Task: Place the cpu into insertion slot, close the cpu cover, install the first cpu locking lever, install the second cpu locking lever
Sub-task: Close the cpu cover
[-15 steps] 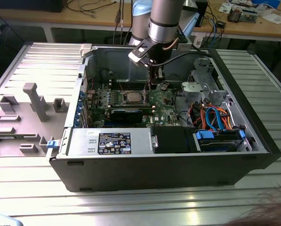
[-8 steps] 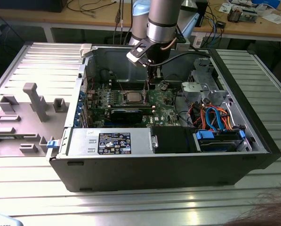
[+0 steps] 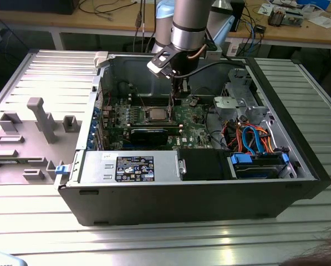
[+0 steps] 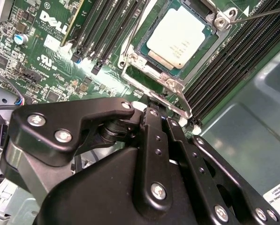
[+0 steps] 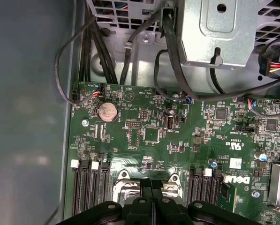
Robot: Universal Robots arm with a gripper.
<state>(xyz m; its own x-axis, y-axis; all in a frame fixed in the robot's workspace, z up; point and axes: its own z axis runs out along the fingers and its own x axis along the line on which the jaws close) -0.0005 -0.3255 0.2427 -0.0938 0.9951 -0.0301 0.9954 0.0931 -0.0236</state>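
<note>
Cpu [image 4: 177, 40] lies seated in the insertion slot [image 4: 177, 104] of the open computer case [image 3: 298, 144] at the middle of your bench [image 3: 154, 238]. The cpu cover [image 4: 149, 70] frames it, and your gripper [image 4: 151, 107], fingers pressed together, sits just beside the slot's rim.

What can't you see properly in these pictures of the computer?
First wrist view: the gripper hides most of the insertion slot; the picture's edge cuts off the rest.
Second wrist view: the gripper's black body hides its own tips, so what they touch cannot be told.
Exterior view: the cpu is too small to show whether it sits flat.
</note>
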